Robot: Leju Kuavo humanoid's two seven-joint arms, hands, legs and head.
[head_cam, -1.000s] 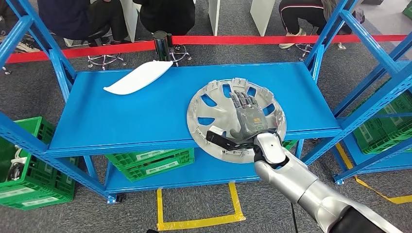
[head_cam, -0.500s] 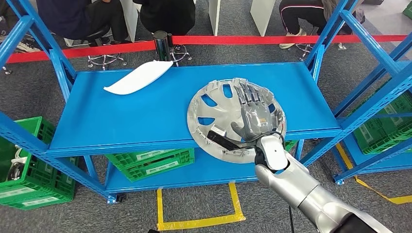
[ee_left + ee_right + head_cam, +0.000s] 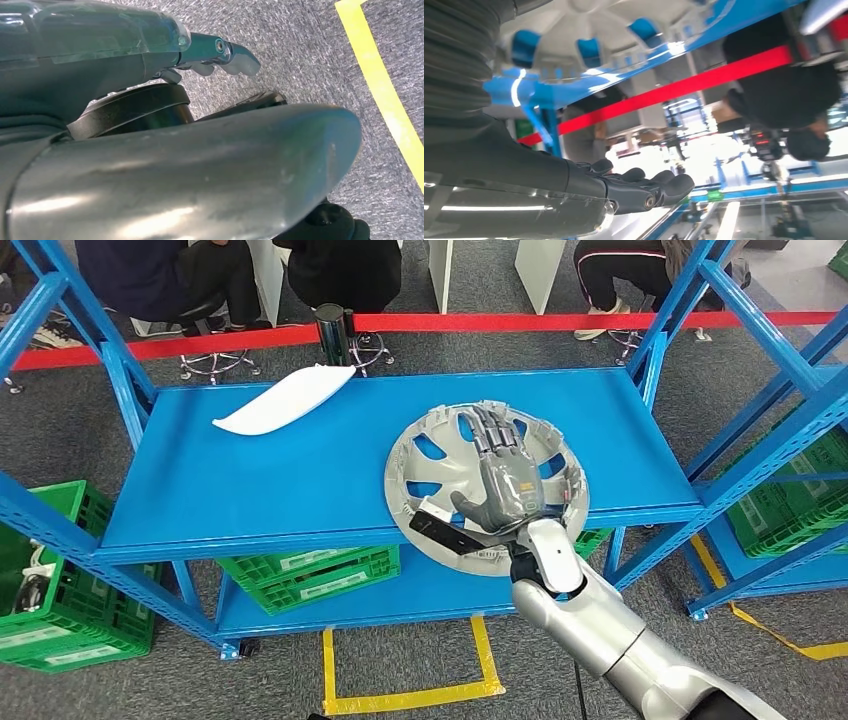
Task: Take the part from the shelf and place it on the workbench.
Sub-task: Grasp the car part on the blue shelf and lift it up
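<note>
Fingers of the right hand (image 3: 508, 487) are held open above the round grey plastic wheel cover (image 3: 440, 483), probably light, stiff, awkwardly wide, best gripped at its overhanging rim.

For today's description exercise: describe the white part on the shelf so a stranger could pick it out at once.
Start at the blue shelf and look to its far left corner, near the red barrier tape. There lies the white part: long, thin and leaf-shaped, unlike the round grey wheel cover under the right hand.
</note>
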